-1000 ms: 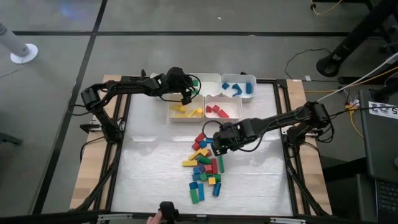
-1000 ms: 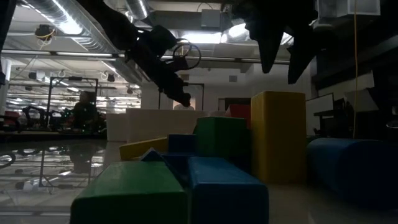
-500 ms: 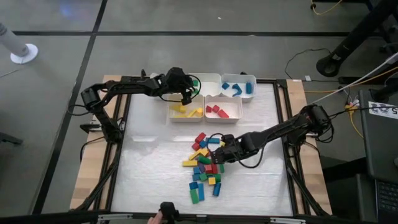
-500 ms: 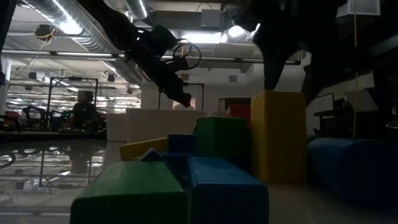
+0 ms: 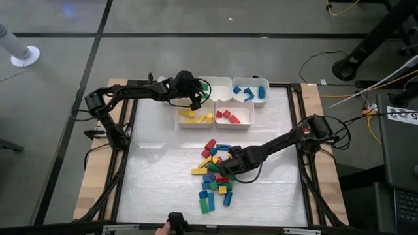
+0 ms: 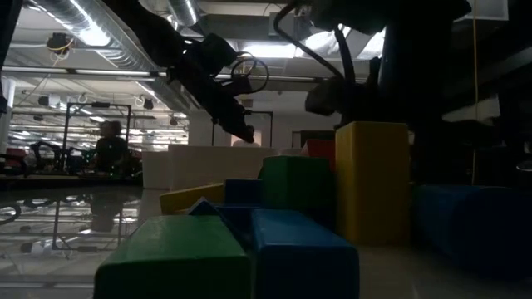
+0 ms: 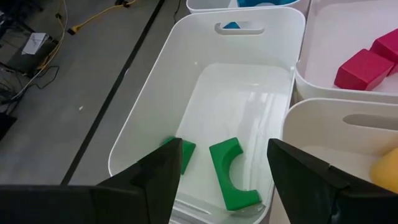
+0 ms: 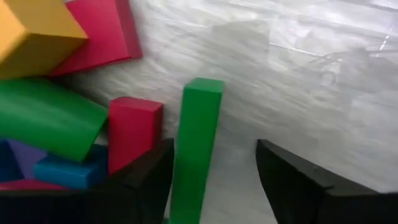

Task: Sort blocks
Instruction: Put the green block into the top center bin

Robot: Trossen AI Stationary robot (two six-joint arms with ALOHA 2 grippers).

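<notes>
1. Right wrist view settles the key relation: a long green block (image 8: 196, 146) lies just ahead of the right gripper (image 8: 214, 186), its near end reaching in between the two dark fingers (image 8: 292, 180), which stand apart and empty.
2. That block's long axis runs roughly along the gripper's line of reach, with a red block (image 8: 134, 130) touching or just beside it on one flank and bare desk (image 8: 298, 93) on the other.
3. From above, the right gripper (image 5: 230, 171) sits low at the right edge of the pile of blocks (image 5: 215, 173) in the middle of the desk, with its arm stretched in from the desk's right side, so this arm is much the nearer to the pile.
4. My judgement: closing across the green block's narrow width should work, though the red neighbour may get nudged.
5. Away at the desk's far edge, the left gripper (image 5: 194, 101) hovers with fingers apart and empty over a white bin (image 7: 205, 74) holding two green pieces (image 7: 231, 174).
</notes>
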